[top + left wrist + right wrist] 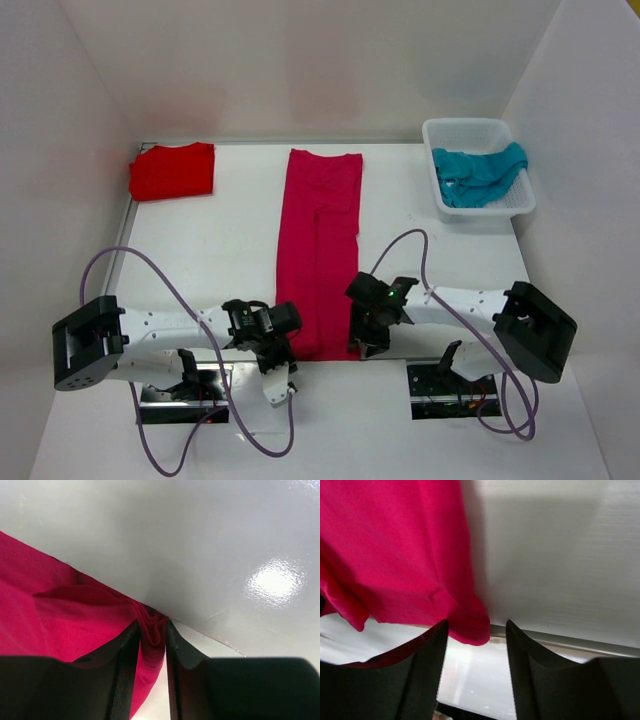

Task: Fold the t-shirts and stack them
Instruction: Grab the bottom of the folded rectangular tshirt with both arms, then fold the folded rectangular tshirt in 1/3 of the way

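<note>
The left gripper (152, 630) is clenched on a pinch of the pink shirt (75, 620). The cloth is gathered into a ridge between its two dark fingers at the shirt's near left corner. The right gripper (476, 627) is at the near right corner. Its jaws stand apart with the rounded corner of the hem between them and a gap on the right side, so it grips nothing yet. Both corners sit right at the near edge of the table (200, 250).

From above, the pink shirt lies as a long narrow strip down the middle of the table, from the far edge to the near edge, with its sleeves turned in. The red shirt (172, 170) is folded into a small rectangle at the far left corner. The teal shirt (480, 172) lies crumpled in the basket (522, 205) at the far right corner.

The step in hand looks like the crosswise fold of the pink shirt, taking its near end by both corners. Next, the right gripper needs to close on its corner and catch every layer. Then both arms should lift together and carry the near end toward the far edge, kept level so the strip does not twist. Stacking it with the red shirt and folding the teal one are not yet done.
</note>
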